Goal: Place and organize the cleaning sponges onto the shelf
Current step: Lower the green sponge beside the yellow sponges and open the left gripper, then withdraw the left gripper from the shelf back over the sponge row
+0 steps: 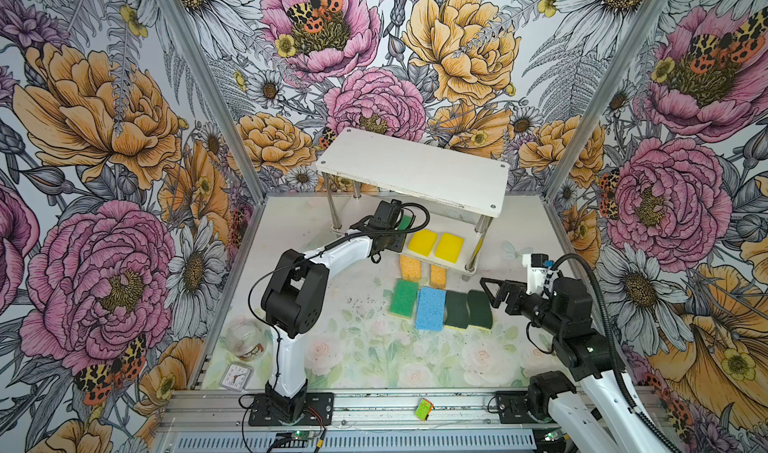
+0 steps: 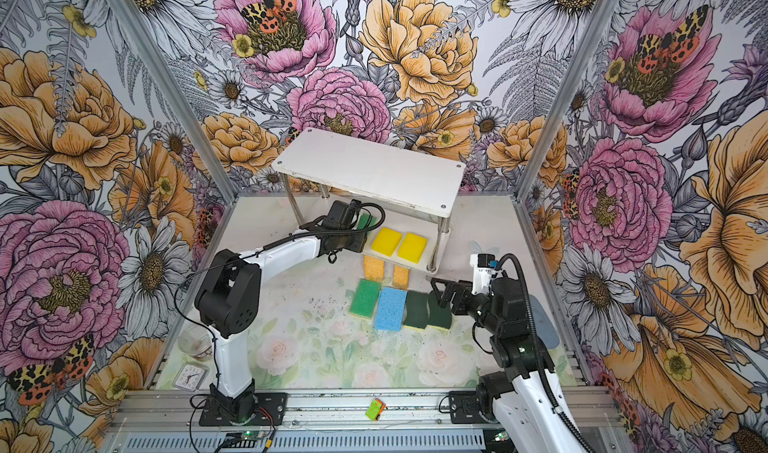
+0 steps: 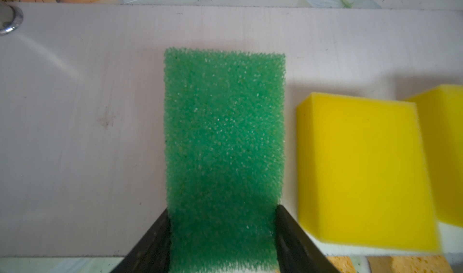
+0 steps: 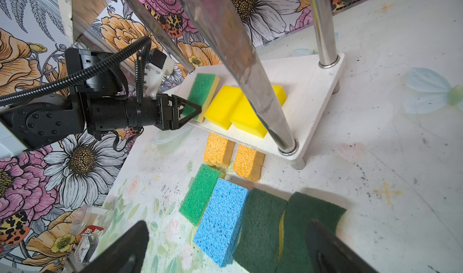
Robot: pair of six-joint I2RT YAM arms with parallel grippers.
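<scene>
The left gripper (image 3: 222, 208) is gripping the near end of a green-topped sponge (image 3: 224, 134), with the jaws partly open and one finger pressing each long side. This sponge is lying flat, green face up, on the lower board (image 3: 87, 109) of the shelf (image 1: 415, 172). A narrow gap is separating it from two yellow sponges (image 1: 423, 242) (image 1: 449, 247), which are sitting side by side on the same board. On its other side, bare board is running to a post foot (image 3: 10, 19).

The right gripper (image 4: 226, 224) is hovering wide open and holding nothing, above two dark green sponges (image 1: 456, 309) (image 1: 480, 309).

On the surface (image 1: 353, 347), two orange sponges (image 1: 409, 269) (image 1: 437, 275) are lying against the shelf's front edge. A second green-topped sponge (image 1: 404, 298) and a light blue sponge (image 1: 431, 307) are lying in a row with the dark green pair.

In both top views, the top board is covering the rear of the lower board, and the wrist housing is hiding the left gripper's fingers. In the right wrist view, a post (image 4: 250, 71) is crossing the yellow sponges.
</scene>
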